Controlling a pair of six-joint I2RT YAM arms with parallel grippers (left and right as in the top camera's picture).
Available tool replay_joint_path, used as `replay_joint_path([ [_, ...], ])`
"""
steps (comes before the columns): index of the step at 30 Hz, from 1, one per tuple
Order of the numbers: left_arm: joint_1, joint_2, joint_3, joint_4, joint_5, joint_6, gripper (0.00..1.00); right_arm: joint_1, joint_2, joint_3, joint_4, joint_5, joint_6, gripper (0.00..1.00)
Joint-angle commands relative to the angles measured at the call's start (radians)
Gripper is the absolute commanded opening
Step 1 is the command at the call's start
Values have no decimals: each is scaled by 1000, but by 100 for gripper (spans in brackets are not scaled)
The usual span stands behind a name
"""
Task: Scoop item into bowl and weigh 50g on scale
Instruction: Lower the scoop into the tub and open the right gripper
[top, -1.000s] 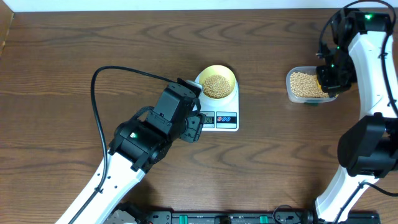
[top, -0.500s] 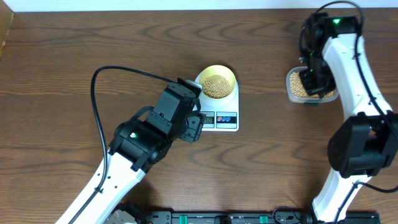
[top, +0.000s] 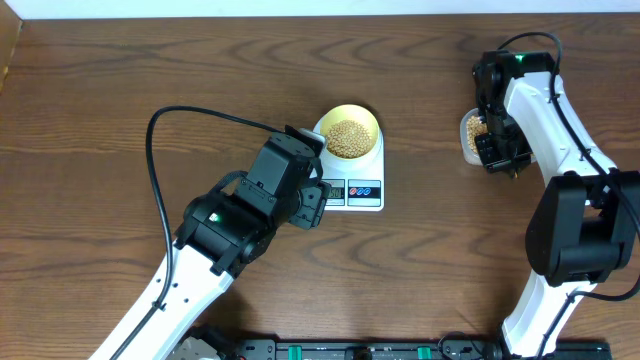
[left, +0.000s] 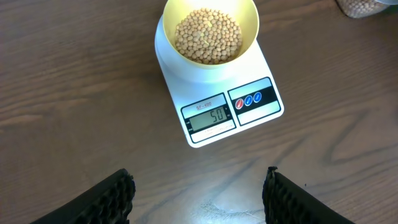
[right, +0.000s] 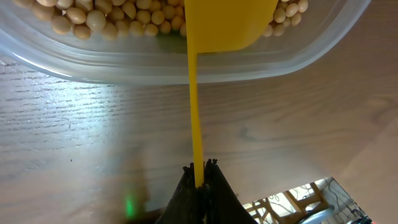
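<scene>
The pale-yellow bowl (top: 373, 123) (left: 252, 22) stands on the white scale (top: 370, 198) (left: 264, 115), filled with tan beans (top: 347, 138) (left: 208, 34). The display (left: 210, 116) reads 50. My left gripper (top: 312, 196) (left: 199, 186) hovers open just in front of the scale, nothing between its fingers. My right gripper (top: 497, 150) (right: 200, 167) is shut on the thin handle of a yellow scoop (right: 227, 25). The scoop's head lies over the beans (right: 87, 18) in the clear tub (top: 468, 135) (right: 155, 62).
The right arm covers most of the tub from above. A black cable (top: 150, 150) loops over the table left of the left arm. The tub's corner (left: 364, 6) shows at the top right of the left wrist view.
The right arm has come lower over the tub, carrying the scoop. The left arm, bowl and scale have not moved.
</scene>
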Motion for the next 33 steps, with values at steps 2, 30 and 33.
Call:
replay_joint_path([
  [2, 4, -8, 26, -2, -9, -5, 69, 9, -27, -6, 1, 11, 18, 45],
  [30, 4, -8, 26, -2, -9, -5, 69, 22, -453, 230, -19, -349, -48, 99],
  [33, 4, -8, 26, -2, -9, -5, 69, 22, -543, 225, -21, -387, -31, 99],
])
